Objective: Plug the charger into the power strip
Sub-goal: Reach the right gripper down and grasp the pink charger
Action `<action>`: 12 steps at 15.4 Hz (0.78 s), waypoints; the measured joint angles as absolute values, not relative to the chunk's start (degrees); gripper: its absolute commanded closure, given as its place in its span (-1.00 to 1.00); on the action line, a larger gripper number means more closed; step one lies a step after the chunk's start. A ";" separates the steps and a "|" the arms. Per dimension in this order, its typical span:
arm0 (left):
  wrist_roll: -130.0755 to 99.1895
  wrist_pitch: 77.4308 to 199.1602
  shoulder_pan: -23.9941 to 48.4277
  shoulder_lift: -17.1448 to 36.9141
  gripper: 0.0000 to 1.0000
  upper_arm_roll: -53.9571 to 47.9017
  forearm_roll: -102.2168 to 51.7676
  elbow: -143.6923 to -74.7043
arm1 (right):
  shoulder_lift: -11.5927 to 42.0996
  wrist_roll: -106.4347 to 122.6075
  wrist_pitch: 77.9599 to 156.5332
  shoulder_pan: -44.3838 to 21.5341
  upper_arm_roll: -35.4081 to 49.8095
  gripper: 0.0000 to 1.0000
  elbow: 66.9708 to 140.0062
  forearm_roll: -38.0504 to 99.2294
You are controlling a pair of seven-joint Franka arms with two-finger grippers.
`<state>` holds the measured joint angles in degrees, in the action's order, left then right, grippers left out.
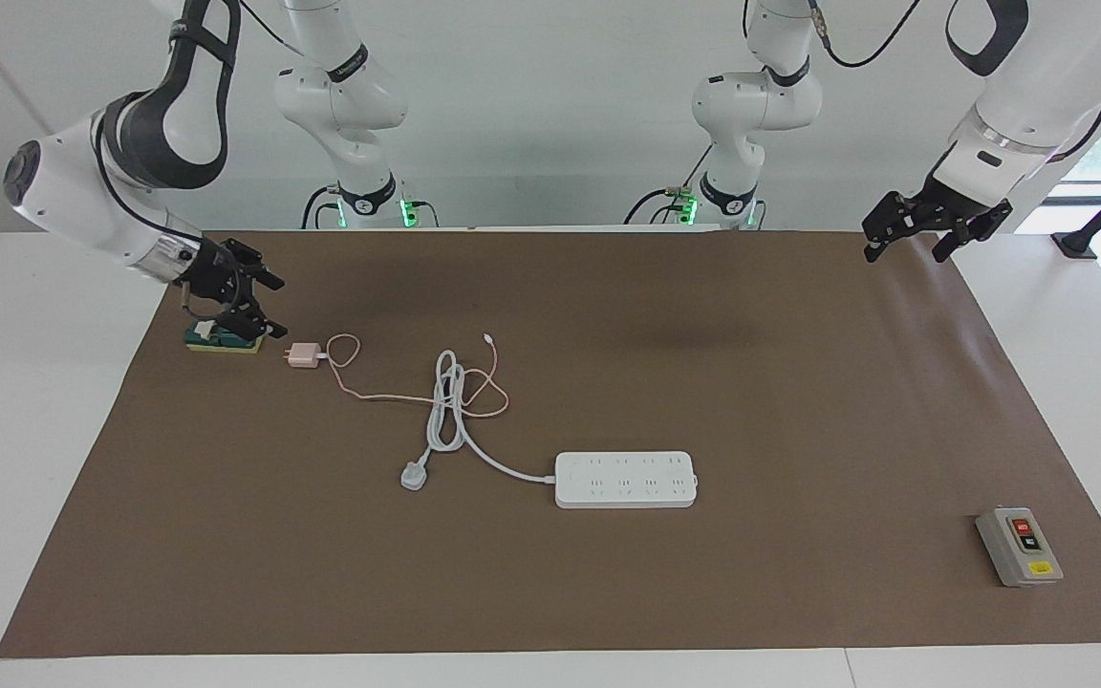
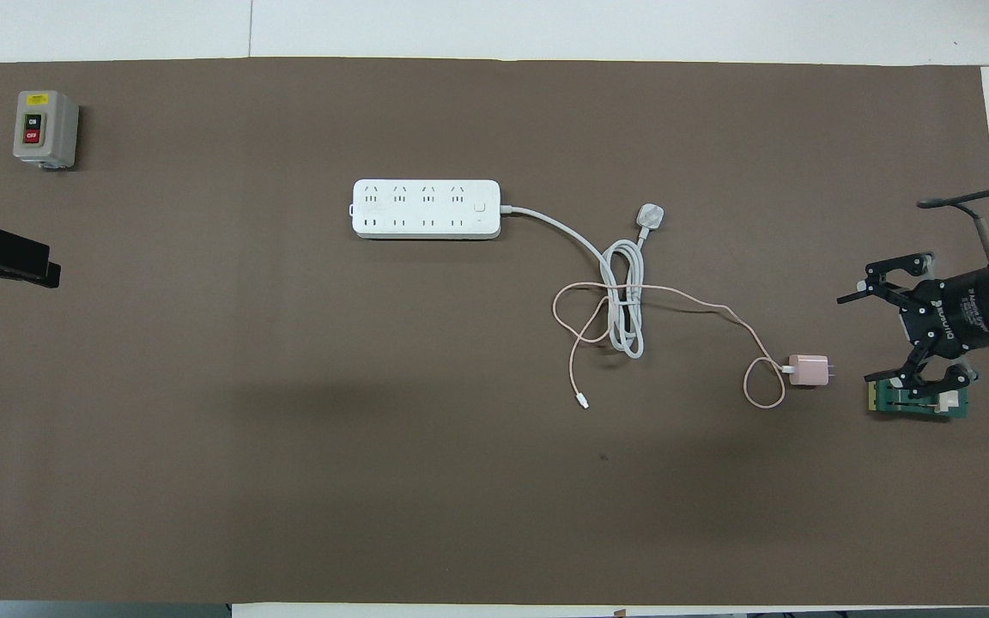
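The pale-pink charger [image 1: 301, 355] lies on the brown mat toward the right arm's end, also in the overhead view [image 2: 807, 370]. Its thin pink cable [image 1: 388, 395] loops across the power strip's coiled white cord [image 1: 445, 411]. The white power strip [image 1: 625, 479] lies mid-table, farther from the robots than the charger, also in the overhead view [image 2: 426, 209]. My right gripper [image 1: 271, 306] is open and empty, well above a green block [image 1: 209, 339] beside the charger; it also shows in the overhead view [image 2: 857, 337]. My left gripper [image 1: 904, 250] is open and waits over the mat's corner at its own end.
The strip's white three-pin plug [image 1: 414, 475] lies on the mat beside the coiled cord. A grey switch box [image 1: 1019, 546] with red and black buttons stands toward the left arm's end, far from the robots. The green block also shows in the overhead view [image 2: 919, 402].
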<state>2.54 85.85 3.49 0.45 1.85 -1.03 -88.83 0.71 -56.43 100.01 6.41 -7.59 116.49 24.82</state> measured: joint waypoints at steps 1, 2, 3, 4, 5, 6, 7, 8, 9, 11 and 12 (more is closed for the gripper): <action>2.54 85.86 3.49 0.51 -1.00 1.85 -1.03 -88.83 | 1.57 -56.75 100.49 6.85 -7.62 -1.00 116.79 26.45; 2.54 85.86 3.49 0.56 -1.00 1.84 -1.03 -88.83 | 2.41 -56.79 100.70 7.48 -7.64 -1.00 116.94 27.68; 2.54 85.88 3.50 0.58 -1.00 1.83 -1.03 -88.83 | 3.04 -56.79 101.06 8.05 -7.65 -1.00 117.23 28.30; 2.54 85.95 3.53 0.58 -1.00 1.80 -1.03 -88.83 | 3.45 -56.79 101.84 8.43 -7.67 -1.00 117.82 28.51; 2.54 86.03 3.56 0.58 -1.00 1.71 -1.03 -88.84 | 3.66 -56.79 102.80 8.62 -7.67 -1.00 118.72 28.63; 2.54 86.15 3.66 0.59 -1.00 1.57 -1.04 -88.85 | 3.71 -56.81 103.87 8.69 -7.68 -1.00 119.79 28.90; 2.54 86.52 4.00 0.61 -1.00 1.50 -1.04 -88.87 | 3.72 -56.81 104.99 8.85 -7.69 -1.00 120.90 29.44; 2.54 87.14 4.38 0.62 -1.00 1.41 -1.04 -88.88 | 3.77 -56.81 105.83 9.15 -7.69 -1.00 121.87 29.93; 2.52 87.64 4.56 0.62 -1.00 1.30 -1.04 -88.87 | 4.02 -56.79 106.23 9.52 -7.70 -1.00 122.64 30.14; 2.52 87.90 4.59 0.61 -1.00 1.38 -1.05 -88.87 | 5.33 -55.29 106.40 10.38 -7.71 -1.00 123.46 30.18; 2.52 87.91 4.58 0.60 -1.00 1.53 -1.05 -88.85 | 6.25 -54.03 106.45 10.72 -7.71 -1.00 123.58 30.22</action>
<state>2.52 87.91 4.58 0.60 1.53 -1.05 -88.85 6.25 -54.03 106.45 10.72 -7.71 123.58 30.22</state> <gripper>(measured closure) 0.000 0.000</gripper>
